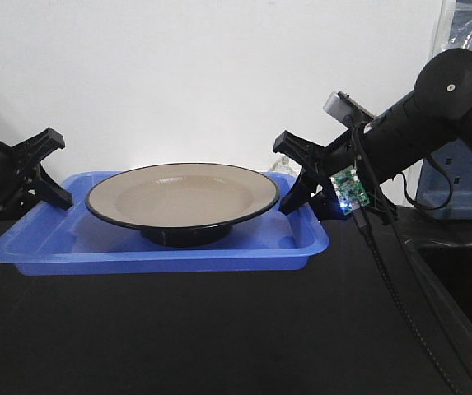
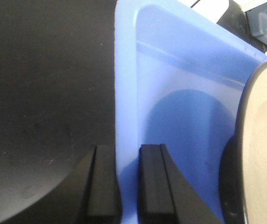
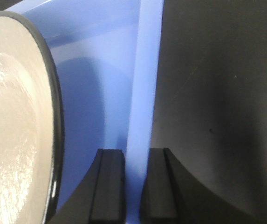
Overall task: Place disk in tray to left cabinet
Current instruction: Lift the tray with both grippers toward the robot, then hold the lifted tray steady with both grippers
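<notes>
Pinching walls of blue plastic tray, left hand, right hand, glossy tan disk inside.

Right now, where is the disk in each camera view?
Front view: disk at centre frame, sitting in the tray.
Left wrist: disk at the right edge, partly cut off.
Right wrist: disk on the left side, partly cut off.
Shared landmark: the blue tray wall beside the disk in all three views.

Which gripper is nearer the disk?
Right. The right gripper clamps the tray wall just beside the disk rim; the left gripper clamps the opposite wall, farther off.
</notes>
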Controlling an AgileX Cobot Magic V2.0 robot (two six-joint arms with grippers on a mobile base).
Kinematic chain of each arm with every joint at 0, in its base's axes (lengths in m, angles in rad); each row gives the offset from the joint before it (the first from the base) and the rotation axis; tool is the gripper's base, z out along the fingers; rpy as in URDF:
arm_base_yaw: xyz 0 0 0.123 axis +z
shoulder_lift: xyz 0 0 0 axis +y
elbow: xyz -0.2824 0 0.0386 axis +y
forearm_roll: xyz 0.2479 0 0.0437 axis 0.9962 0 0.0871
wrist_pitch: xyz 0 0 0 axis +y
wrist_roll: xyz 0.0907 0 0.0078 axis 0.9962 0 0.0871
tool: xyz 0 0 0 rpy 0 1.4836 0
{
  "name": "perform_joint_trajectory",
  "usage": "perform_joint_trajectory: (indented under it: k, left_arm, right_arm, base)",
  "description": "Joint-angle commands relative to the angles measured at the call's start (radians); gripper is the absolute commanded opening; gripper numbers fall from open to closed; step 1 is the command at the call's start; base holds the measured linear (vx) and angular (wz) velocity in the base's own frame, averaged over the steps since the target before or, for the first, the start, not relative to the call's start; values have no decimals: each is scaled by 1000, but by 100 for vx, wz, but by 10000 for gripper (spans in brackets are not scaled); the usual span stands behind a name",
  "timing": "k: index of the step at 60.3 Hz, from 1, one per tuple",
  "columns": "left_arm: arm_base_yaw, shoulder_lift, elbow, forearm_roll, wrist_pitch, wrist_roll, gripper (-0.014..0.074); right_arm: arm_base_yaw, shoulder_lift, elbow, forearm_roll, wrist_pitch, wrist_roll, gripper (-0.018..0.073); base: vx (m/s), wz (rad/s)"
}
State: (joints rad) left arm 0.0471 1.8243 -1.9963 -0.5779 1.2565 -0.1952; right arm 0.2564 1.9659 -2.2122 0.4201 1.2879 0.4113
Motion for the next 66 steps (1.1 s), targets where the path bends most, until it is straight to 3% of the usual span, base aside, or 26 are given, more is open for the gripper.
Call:
perform_joint_trajectory:
  k: [1, 11, 22, 66]
  left_arm:
    - [-22, -63, -37, -180, -8, -21, -2]
    - [-22, -63, -37, -180, -8, -18, -1]
    - [-22, -63, -37, -179, -8, 61, -2]
    - [-21, -62, -37, -179, -9, 61, -2]
  right_arm:
    - [21, -63, -39, 152, -9, -5, -3]
    - [21, -63, -39, 150, -24, -7, -3]
    - [21, -63, -39, 145, -28, -58, -3]
    - [21, -63, -39, 141, -37, -84, -1]
  base:
    - [0, 0]
    - [0, 0]
    - [0, 0]
    - [0, 0]
